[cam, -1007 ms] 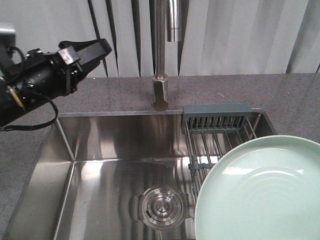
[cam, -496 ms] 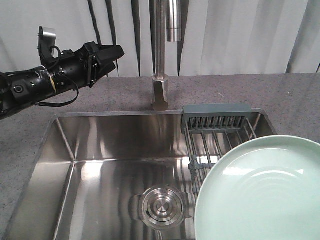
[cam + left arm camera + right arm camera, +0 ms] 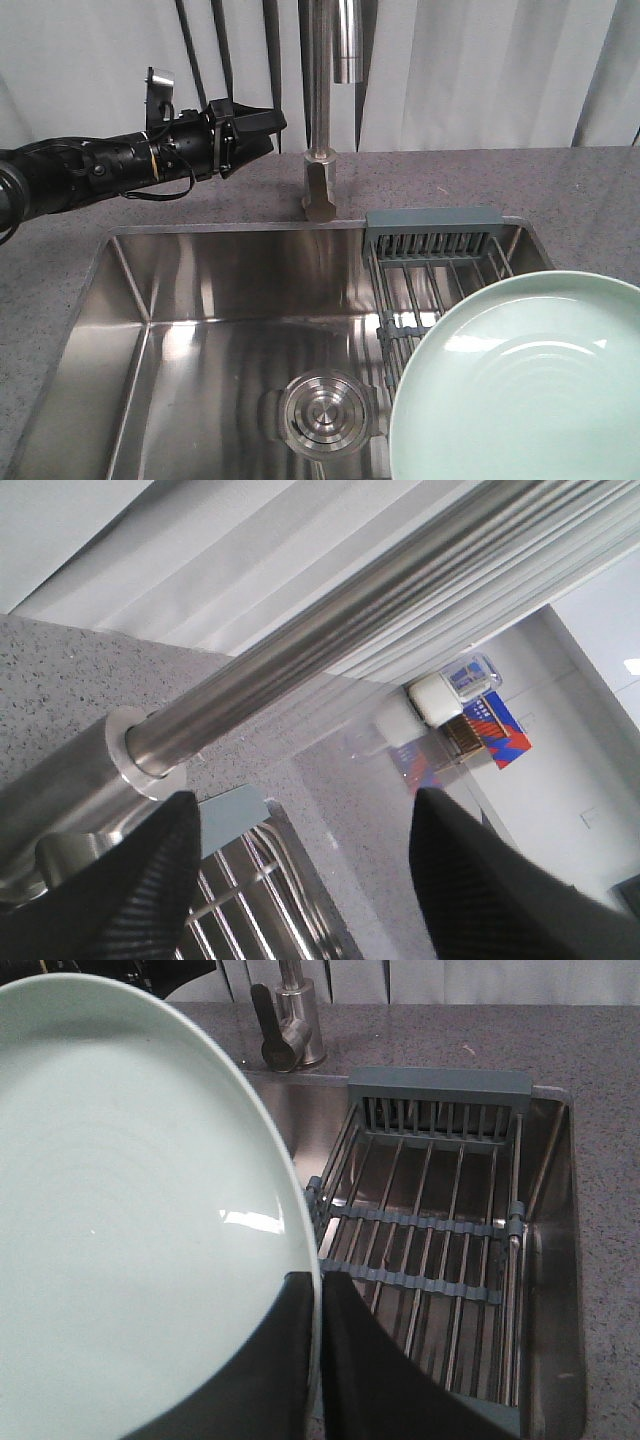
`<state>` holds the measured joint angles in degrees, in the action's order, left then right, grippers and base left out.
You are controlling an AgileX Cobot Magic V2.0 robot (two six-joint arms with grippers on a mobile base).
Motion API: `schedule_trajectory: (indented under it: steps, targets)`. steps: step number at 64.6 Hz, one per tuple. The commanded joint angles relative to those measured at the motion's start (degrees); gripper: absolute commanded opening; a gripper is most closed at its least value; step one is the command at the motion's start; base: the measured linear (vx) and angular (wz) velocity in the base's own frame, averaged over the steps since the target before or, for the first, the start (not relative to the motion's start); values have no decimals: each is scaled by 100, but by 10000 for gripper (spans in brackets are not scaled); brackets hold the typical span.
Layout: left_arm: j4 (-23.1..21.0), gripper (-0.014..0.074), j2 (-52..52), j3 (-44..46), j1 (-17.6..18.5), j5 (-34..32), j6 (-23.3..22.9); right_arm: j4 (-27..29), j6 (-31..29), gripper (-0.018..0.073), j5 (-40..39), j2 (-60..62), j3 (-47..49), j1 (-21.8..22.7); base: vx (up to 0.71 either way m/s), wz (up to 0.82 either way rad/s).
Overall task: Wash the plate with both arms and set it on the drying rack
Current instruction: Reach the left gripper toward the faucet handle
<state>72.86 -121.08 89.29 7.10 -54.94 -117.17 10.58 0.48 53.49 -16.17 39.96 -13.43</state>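
Front view: the left arm (image 3: 100, 170) reaches in from nine o'clock, level above the grey countertop (image 3: 580, 190). The left gripper (image 3: 262, 125) points at the faucet (image 3: 320, 160), which stands at twelve o'clock; the gripper is near it but apart. Below lies the steel sink (image 3: 130, 290), with its round drain (image 3: 322, 413) at six o'clock. The drying rack (image 3: 432, 262) spans the sink's right end at about three o'clock. The pale green plate (image 3: 520, 390) fills the corner at five o'clock and hides the rack's near part.

Left wrist view: the two black fingers (image 3: 110, 890) stand wide apart at seven and five o'clock, holding nothing. The faucet's steel pipe runs aslant from eight to one o'clock. It seems to lie past the tips rather than between them, though the angle makes that hard to judge. A corner of the rack shows at six o'clock.

Right wrist view: the right gripper (image 3: 318, 1305) rises from six o'clock and is clamped on the plate's rim, one finger on each face. The plate is tilted and fills the left side from seven to eleven o'clock. It is held up beside the rack's left edge, with the rack at three o'clock.
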Motion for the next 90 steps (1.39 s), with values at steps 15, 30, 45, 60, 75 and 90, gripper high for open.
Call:
schedule_trajectory:
  steps: [15,30,45,60,75,90]
  targets:
    - [-269,445,-282,809,222,-603,-321,24,-3,-2,-428,-71,140,3,0,0]
    - [-240,445,-348,916,412,-616,-313,24,-3,-2,-429,-71,140,3,0,0]
    - [-225,445,-348,916,559,-613,-313,24,-3,-2,-429,-71,140,3,0,0]
    - [171,445,-348,916,652,-865,-320,24,-3,-2,-429,-71,140,3,0,0]
    - [809,445,-348,916,665,-1116,-534,24,-3,-2,-422,-71,140,3,0,0]
    - [963,445,-348,916,665,-1199,-560,24,-3,-2,-422,-71,140,3,0,0]
